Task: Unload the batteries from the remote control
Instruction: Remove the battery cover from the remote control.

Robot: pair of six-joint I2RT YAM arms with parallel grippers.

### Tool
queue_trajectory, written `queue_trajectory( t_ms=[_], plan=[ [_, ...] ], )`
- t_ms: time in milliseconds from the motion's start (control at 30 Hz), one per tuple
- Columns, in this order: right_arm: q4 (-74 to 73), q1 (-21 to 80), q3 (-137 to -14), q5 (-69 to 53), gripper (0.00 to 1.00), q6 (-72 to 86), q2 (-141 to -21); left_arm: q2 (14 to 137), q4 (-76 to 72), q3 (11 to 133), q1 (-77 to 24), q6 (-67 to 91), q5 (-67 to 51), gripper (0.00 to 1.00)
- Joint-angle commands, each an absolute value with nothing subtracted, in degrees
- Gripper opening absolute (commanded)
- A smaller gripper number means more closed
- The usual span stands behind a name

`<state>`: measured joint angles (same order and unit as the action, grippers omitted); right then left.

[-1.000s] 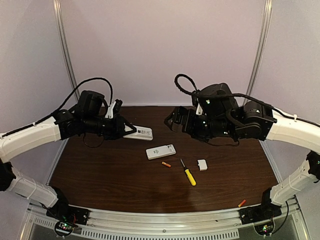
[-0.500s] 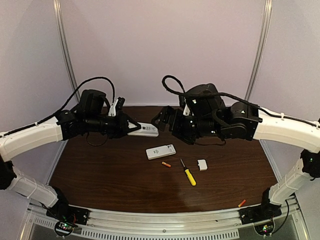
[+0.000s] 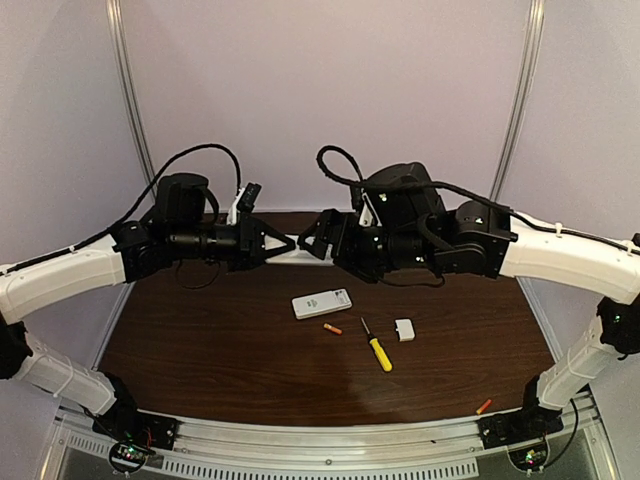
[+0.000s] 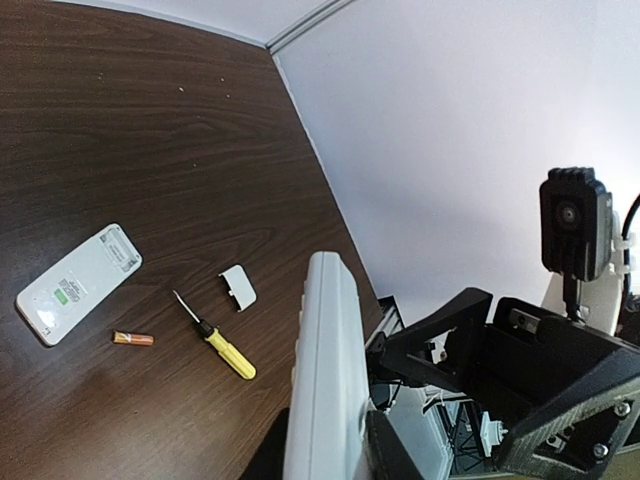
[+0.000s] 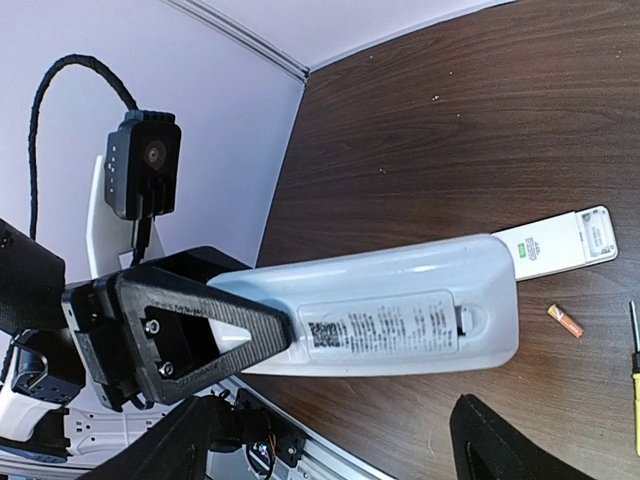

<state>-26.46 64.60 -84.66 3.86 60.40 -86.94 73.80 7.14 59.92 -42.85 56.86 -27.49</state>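
Lowest in the overhead view, at the lower right by the front rail, one orange battery (image 3: 484, 406) lies alone on the tabletop (image 3: 200, 350). Further up, near the centre, sit a yellow-handled screwdriver (image 3: 376, 346), a second battery (image 3: 332, 328) just to its left, and a small white cover (image 3: 404, 329) to its right. Above them a spare remote (image 3: 322, 303) lies flat.

Higher in the frame, off the tabletop, the left end effector (image 3: 268, 243) is clamped on one end of the held remote (image 5: 400, 300). Its label side faces the right wrist camera. The right end effector (image 3: 318, 238) has its fingers apart on either side of the free end, touching nothing.

Judging by the loose batteries and cover, one remote looks emptied already, and the step in hand is opening this second one. Its back cover appears to be in place, so any batteries inside are hidden. The next move calls for the right fingers to settle on the cover near its catch and slide it off while the left grip stays firm.
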Motion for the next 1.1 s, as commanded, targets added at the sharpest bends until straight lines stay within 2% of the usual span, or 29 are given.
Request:
queue_trajectory(
  t_ms=[0,267,1067],
  plan=[
    [-25.83,63.61,-85.65,4.27,0.83,59.32,-86.87,73.84,1.41,61.52,-43.2,55.34,-31.84,0.0],
    [-26.17,62.83,-85.52,5.29,0.79,58.36,-86.81,74.17,0.88,61.44,-43.32,54.95,-33.3,0.0],
    [-27.17,61.37,-85.5,5.34,0.76,57.32,-87.91,75.04,0.44,62.83,-43.33,54.07,-36.07,0.0]
  ],
)
